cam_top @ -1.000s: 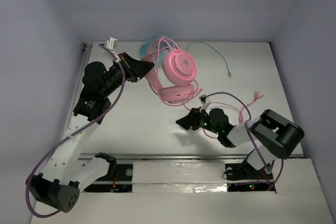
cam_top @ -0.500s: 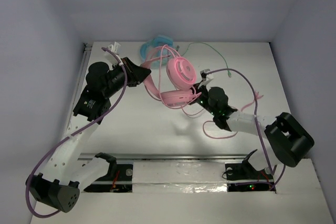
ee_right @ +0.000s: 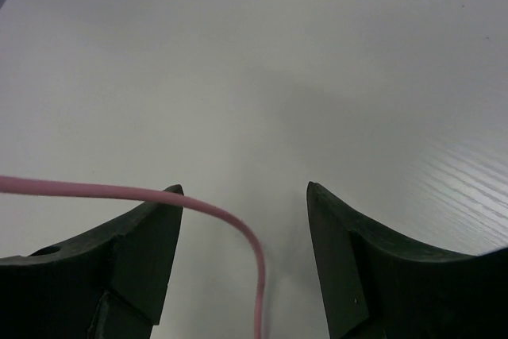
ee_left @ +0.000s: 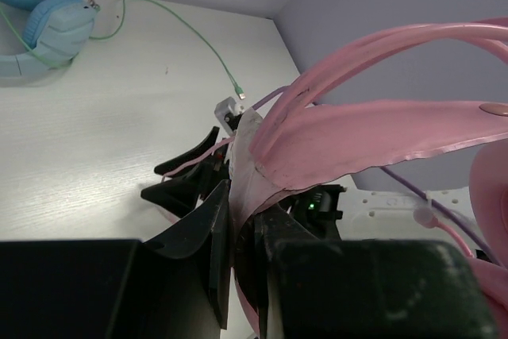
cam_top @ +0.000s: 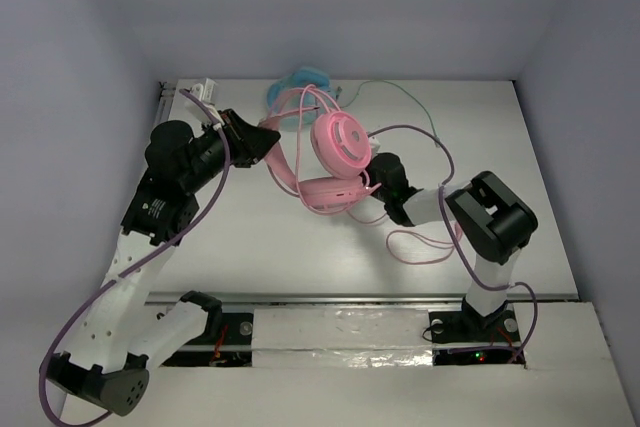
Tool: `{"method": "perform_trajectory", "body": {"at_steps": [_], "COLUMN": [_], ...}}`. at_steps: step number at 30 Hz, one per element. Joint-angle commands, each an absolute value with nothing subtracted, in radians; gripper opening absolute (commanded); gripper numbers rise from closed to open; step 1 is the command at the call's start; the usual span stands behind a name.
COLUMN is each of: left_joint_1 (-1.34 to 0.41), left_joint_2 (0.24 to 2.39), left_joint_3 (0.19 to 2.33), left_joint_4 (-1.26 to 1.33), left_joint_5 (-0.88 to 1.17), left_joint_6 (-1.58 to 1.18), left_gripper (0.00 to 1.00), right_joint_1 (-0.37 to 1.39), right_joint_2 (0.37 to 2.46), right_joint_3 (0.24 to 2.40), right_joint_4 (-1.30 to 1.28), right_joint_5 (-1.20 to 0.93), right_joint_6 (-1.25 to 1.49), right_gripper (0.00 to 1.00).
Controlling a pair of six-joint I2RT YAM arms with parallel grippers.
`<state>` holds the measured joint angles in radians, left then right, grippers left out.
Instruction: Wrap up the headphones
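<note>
The pink headphones (cam_top: 338,143) hang tilted above the table at mid back. My left gripper (cam_top: 266,140) is shut on their pink headband (ee_left: 349,136), which fills the left wrist view; the jaws (ee_left: 242,228) clamp the band's middle. The thin pink cable (cam_top: 424,245) trails to the right and loops on the table. My right gripper (cam_top: 373,185) is open right beside the lower ear cup (cam_top: 330,193). In the right wrist view the pink cable (ee_right: 238,224) curves over the left finger (ee_right: 143,244) and down through the gap, unclamped.
The light blue headphones (cam_top: 301,83) lie at the back behind the pink ones, also in the left wrist view (ee_left: 46,23), with a green cable (cam_top: 404,97) running right. Purple arm cables arc above both arms. Grey walls close in the table on three sides.
My right arm has swung from the front middle back and left to the pink headphones' lower cup, dragging cable loops along. My left gripper shifted the headphones slightly left and nearer.
</note>
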<state>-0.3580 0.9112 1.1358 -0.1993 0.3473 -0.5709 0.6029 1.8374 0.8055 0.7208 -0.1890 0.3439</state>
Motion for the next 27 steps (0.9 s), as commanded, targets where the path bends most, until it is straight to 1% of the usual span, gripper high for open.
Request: {"method": "perform_trajectory", "body": {"at_steps": [1,4,9,11,13,14,16,18,19,21,26,27], "left_joint_1": [-0.356,-0.356,-0.356,-0.356,-0.356,-0.356,-0.356,-0.356,-0.356,-0.356,-0.356,-0.356], "left_joint_2": [0.882,0.882,0.887,0.879,0.874,0.870,0.870,0.868,0.865,0.859,0.880,0.885], "left_joint_3": [1.206,1.197,1.151,1.137,1.135,1.134,1.132,1.124,1.120,1.102,1.054,1.036], "left_joint_4": [-0.138,-0.111,-0.022,-0.008,0.017,0.028,0.034,0.048,0.054,0.075,0.126,0.129], "left_joint_5": [0.350,0.348,0.347,0.342,0.310,0.299,0.238,0.171,0.079,-0.033,-0.133,-0.147], "left_joint_6": [-0.601,-0.624,-0.678,-0.696,-0.703,-0.704,-0.706,-0.707,-0.704,-0.703,-0.726,-0.732], "left_gripper": [0.00,0.00,0.00,0.00,0.00,0.00,0.00,0.00,0.00,0.00,0.00,0.00], "right_joint_1": [0.606,0.606,0.606,0.606,0.615,0.615,0.659,0.698,0.718,0.771,0.871,0.918], "right_joint_2": [1.856,1.890,1.944,1.939,1.921,1.907,1.861,1.826,1.789,1.754,1.594,1.570], "right_joint_3": [0.829,0.802,0.758,0.733,0.720,0.712,0.681,0.661,0.652,0.640,0.531,0.519], "right_joint_4": [0.862,0.942,1.095,1.163,1.169,1.163,1.134,1.100,1.033,0.965,0.833,0.810], "right_joint_5": [-0.262,-0.330,-0.442,-0.463,-0.468,-0.465,-0.433,-0.367,-0.330,-0.241,-0.144,-0.137], "right_joint_6": [0.362,0.419,0.558,0.592,0.621,0.627,0.647,0.652,0.652,0.656,0.698,0.704], "right_gripper": [0.69,0.61,0.31,0.16,0.10,0.05,0.00,0.00,0.00,0.00,0.00,0.00]}}
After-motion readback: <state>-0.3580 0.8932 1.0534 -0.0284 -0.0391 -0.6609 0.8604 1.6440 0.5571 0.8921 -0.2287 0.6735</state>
